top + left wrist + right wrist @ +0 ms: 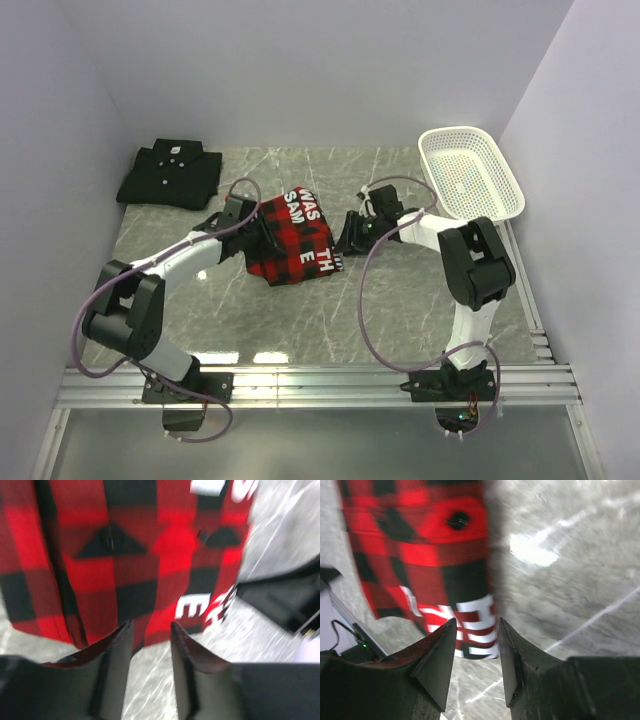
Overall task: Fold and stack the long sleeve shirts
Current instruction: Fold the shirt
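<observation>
If the hands pinch only the top layer of the folded plaid shirt (292, 238), lying mid-worktop (400, 300), the fold could spill open on the carry to the black shirt (170, 175), folded at the far-left corner. An uneven lift would skew it. Left hand (152, 626), right hand (478, 622): both parted, nothing clamped. Arms reach inward, hands low at opposite shirt edges.

Left gripper (151, 624), right gripper (477, 621) — both jaws parted, facing inward
</observation>
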